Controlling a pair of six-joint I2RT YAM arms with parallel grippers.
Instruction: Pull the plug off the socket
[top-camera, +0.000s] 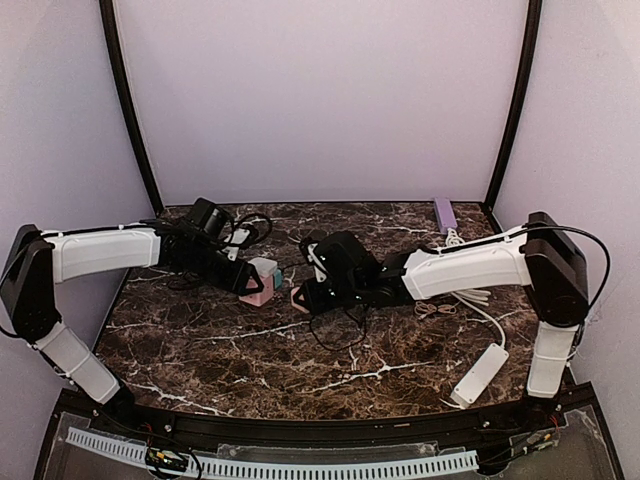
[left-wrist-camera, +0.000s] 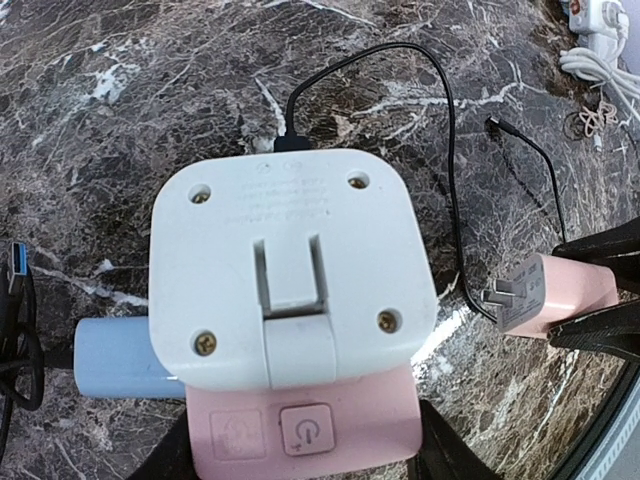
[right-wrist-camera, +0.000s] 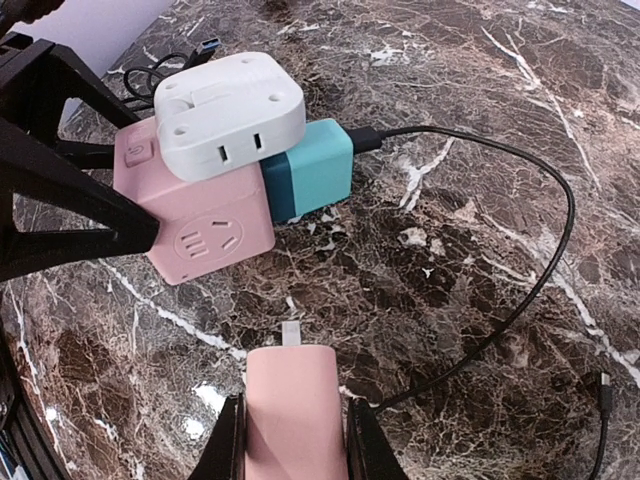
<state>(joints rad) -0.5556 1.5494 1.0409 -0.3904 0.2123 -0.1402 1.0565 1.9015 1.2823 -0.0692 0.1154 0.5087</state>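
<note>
A dark brown marble tabletop (top-camera: 250, 370) with white veins fills the scene. A long white power strip (top-camera: 479, 374) lies near the right edge, its white cord (top-camera: 472, 296) bundled just beyond it. A small purple block (top-camera: 444, 212) sits at the far right. A teal charger (right-wrist-camera: 312, 172) trails a thin black cable (right-wrist-camera: 560, 200) looping across the middle.
</note>
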